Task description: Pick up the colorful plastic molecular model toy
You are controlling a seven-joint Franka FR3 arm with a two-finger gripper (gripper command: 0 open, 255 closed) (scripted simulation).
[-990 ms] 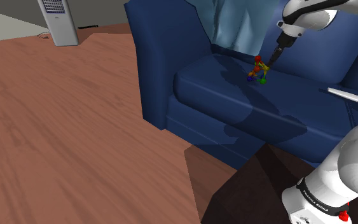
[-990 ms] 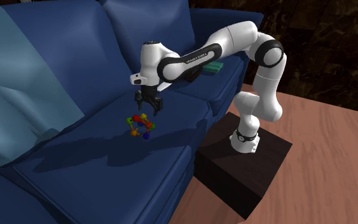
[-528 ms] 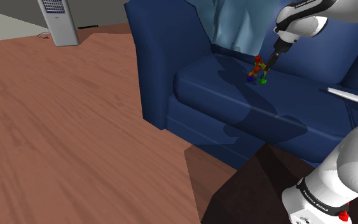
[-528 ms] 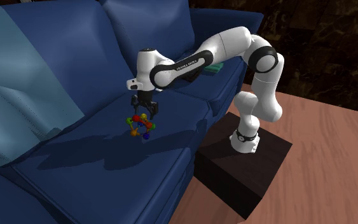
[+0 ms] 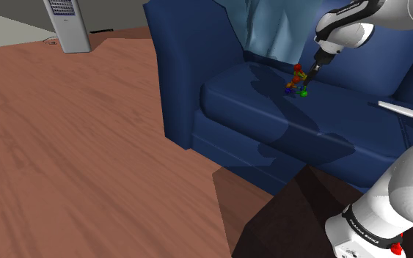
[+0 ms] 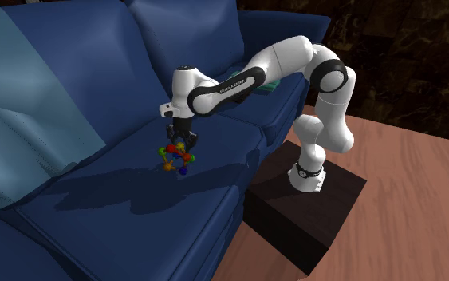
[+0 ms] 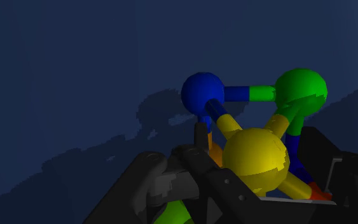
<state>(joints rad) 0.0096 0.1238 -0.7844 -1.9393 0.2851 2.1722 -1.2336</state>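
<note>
Item: colourful molecular model toy (image 6: pixel 176 158), balls in red, yellow, green, blue and orange joined by short rods. Location: it rested on the seat cushion of the dark blue sofa (image 6: pixel 135 203), about mid-seat, near a pale blue cloth (image 6: pixel 23 120) draped over the backrest and well apart from a flat white object (image 5: pixel 406 111) on the same seat. Apparatus: white arm (image 6: pixel 278 57) reaching from its dark stand (image 6: pixel 310 219) on the wood floor (image 5: pixel 72 146), with the black gripper (image 6: pixel 180 147) pointed down at the toy. Change recorded: over the last second the gripper had come down from just above the model to its level, and the wrist had swung in over it; the toy itself had not shifted on the cushion. Pincer condition: the fingers (image 7: pixel 199 159) stood apart, one to each side of the model, with the yellow ball (image 7: pixel 255 159) between them in the wrist view and the blue and green balls lying just beyond; no firm clamp was evident. Assessment: the approach appeared finished and the toy was bracketed but not yet held or raised. The remaining steps were judged to be closing on the model and lifting. Risk noted: the open rod frame offered little flat surface, so the fingers might slip off a ball or tip the toy on the soft cushion.
</note>
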